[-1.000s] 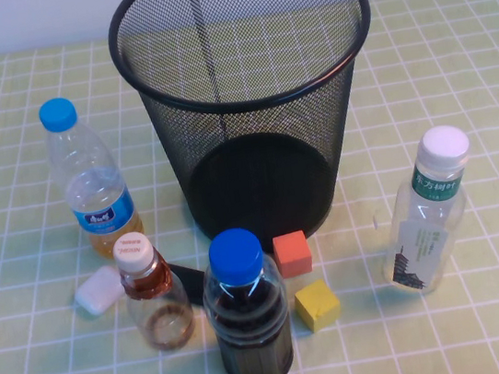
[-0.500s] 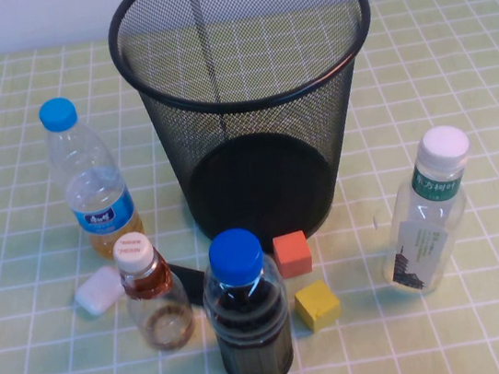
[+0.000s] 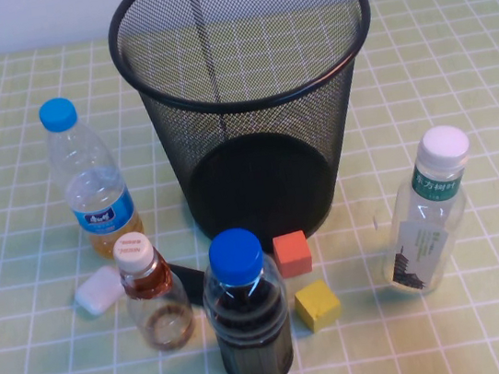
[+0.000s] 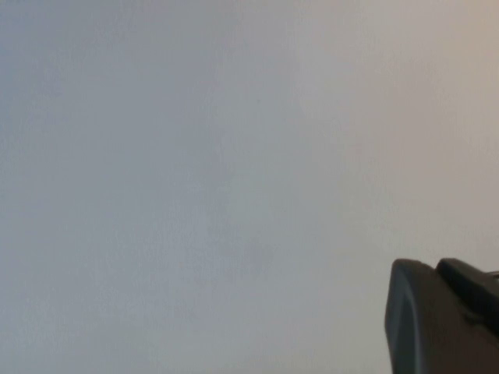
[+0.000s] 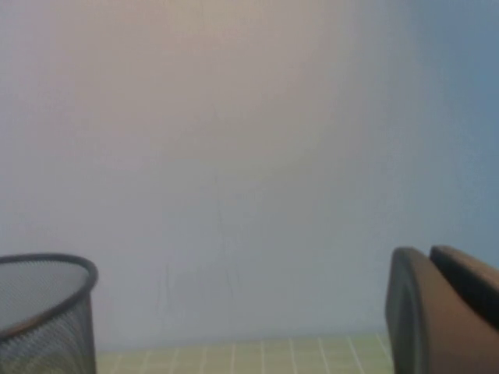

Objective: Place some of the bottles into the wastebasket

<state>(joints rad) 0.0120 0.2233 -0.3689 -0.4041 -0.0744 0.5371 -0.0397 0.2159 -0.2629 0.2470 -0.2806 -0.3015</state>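
Worktop (image 3: 452, 38) cloth, pale green with a white grid, is carrying everything I am looking at. Standing at the back centre is the wastebasket (image 3: 250, 103), a black wire-mesh bin with a solid dark base, upright and towering over the rest; its rim is also showing in the right wrist view (image 5: 47, 300).

Next in size, the tall blue-capped bottle (image 3: 89, 182) is standing upright to the left of the wastebasket, apart from it. At the right, well apart from the others, the white-capped bottle (image 3: 428, 213) with its green-and-white label is standing upright. At the front centre the fat blue-capped bottle (image 3: 246, 313) of dark liquid is standing nearest the camera. Just to its left, the smaller cream-capped bottle (image 3: 153, 293) with amber liquid is standing, close beside a white block (image 3: 98, 290).

Between the fat bottle and the wastebasket's base an orange cube (image 3: 291, 254) is sitting, and a yellow cube (image 3: 317, 304) is lying just in front of it.

Neither arm is reaching over the worktop in the high view. The left pincer (image 4: 444, 319) is showing only as a dark edge against a blank wall, and the right pincer (image 5: 444, 312) likewise, well away from the wastebasket; I cannot tell whether either is released or clenched.
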